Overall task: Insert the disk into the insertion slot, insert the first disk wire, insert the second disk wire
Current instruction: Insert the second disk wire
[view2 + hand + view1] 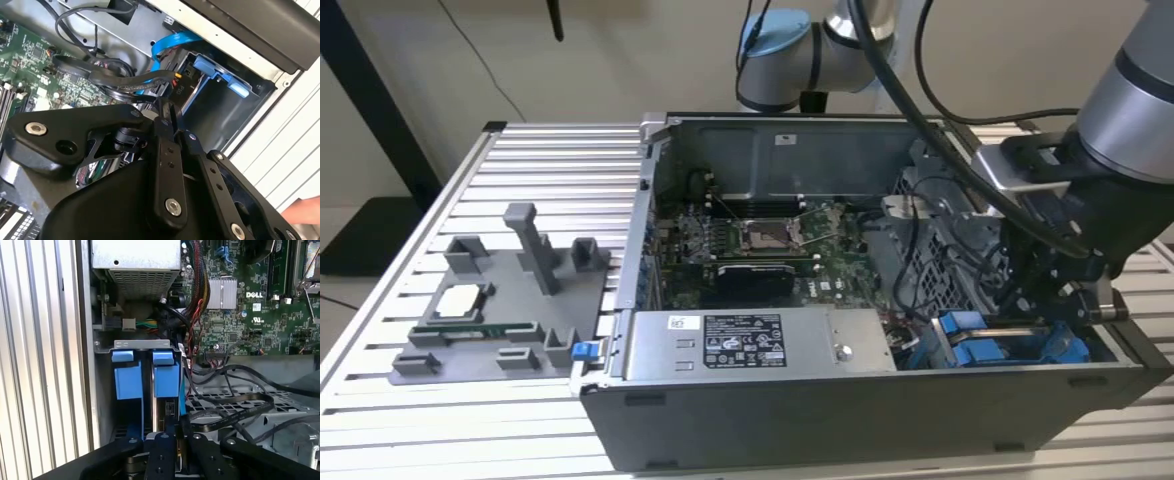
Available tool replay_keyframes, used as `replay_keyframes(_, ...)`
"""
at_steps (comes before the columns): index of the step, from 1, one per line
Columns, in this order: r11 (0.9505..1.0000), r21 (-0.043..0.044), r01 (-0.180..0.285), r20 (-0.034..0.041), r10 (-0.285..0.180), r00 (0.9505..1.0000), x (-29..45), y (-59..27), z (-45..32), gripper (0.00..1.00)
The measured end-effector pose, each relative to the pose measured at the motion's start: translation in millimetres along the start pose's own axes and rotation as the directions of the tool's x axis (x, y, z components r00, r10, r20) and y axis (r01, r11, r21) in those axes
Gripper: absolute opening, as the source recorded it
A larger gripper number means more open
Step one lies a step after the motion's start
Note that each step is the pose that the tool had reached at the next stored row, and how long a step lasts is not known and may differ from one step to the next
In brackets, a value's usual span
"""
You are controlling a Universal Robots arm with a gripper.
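A: Which step was in hand at that moment?

B: I judged it was the wire step. In the first wrist view two blue carriers stood side by side in the insertion slot (131, 344) of the grey cage, and the disk (166, 380) was, I believe, the one nearer the motherboard (250, 315). It seemed already seated.

A: And the pincer (172, 432)?

B: It hung just over the end of that carrier, inside the computer case (854, 420). The fingers (167, 150) were pressed together, or nearly so. Whether they pinched a thin connector I could not tell; nothing clear showed between them.

A: What would the next move call for?

B: In my judgement, fine alignment with the port on the disk's end, and a straight, gentle push.

A: What stood in the way?

B: A bundle of black cables (235, 400) lay just beside the carrier, and a blue flat cable (172, 42) curved over the bay in the second wrist view. They could catch the fingers. The power supply (754, 342) was near. On the surface (400, 440) outside, a grey fixture tray (494, 310) with parts stood well apart, so it was no trouble.
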State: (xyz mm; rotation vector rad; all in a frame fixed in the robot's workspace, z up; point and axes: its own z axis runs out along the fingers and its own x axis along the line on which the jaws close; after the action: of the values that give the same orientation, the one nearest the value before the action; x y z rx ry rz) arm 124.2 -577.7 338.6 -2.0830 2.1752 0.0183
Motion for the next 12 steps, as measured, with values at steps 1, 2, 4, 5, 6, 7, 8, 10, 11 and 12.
replay_keyframes(1,1.0,0.0002,-0.001,-0.0002,0.001,1.0,0.1,0.1,1.2,0.0)
replay_keyframes(2,1.0,0.0003,-0.001,-0.0012,0.001,1.0,0.3,0.3,2.5,0.0)
replay_keyframes(4,1.0,0.0005,-0.003,-0.0023,0.003,1.0,0.6,0.5,4.9,0.0)
replay_keyframes(5,1.0,0.0006,-0.003,-0.0018,0.003,1.0,0.6,0.6,5.5,0.0)
replay_keyframes(6,1.0,0.0007,-0.003,0.0002,0.003,1.0,0.7,0.6,6.2,0.0)
replay_keyframes(7,1.0,0.0007,-0.003,0.0008,0.003,1.0,0.6,0.5,5.9,1.0)
replay_keyframes(8,1.0,-0.0001,-0.004,0.0018,0.004,1.0,0.5,0.4,4.1,1.0)
replay_keyframes(10,1.0,-0.0009,-0.004,-0.0001,0.004,1.0,-0.5,-0.1,-4.1,1.0)
replay_keyframes(11,1.0,-0.001,-0.004,-0.0005,0.004,1.0,-0.8,-0.4,-8.2,1.0)
replay_keyframes(12,1.0,-0.0012,-0.004,0.0002,0.004,1.0,-1.2,-0.7,-12.3,1.0)
